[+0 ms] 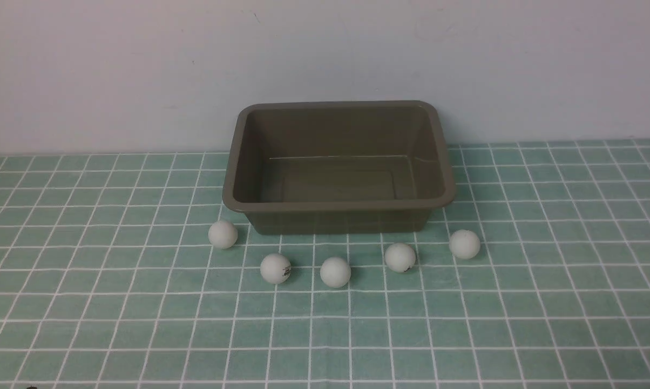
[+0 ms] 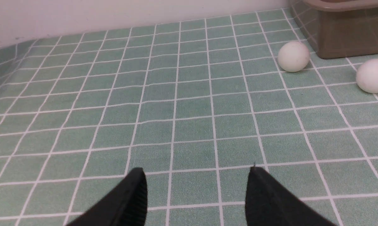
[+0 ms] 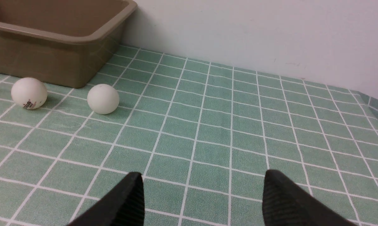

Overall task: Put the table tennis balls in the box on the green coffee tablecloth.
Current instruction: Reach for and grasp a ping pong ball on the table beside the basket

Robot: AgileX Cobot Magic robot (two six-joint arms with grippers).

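Balls before box, box cropped in wrist views

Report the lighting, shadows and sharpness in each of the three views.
Front view: soft, even light, no harsh glare; the balls cast faint shadows on the cloth, and the front wall of the box mirrors the grid lines. Left wrist view: cloth weave sharp; the left claw is near-black and cropped. Right wrist view: sharp; print on one ball shows but is unreadable; the right claw is dark.
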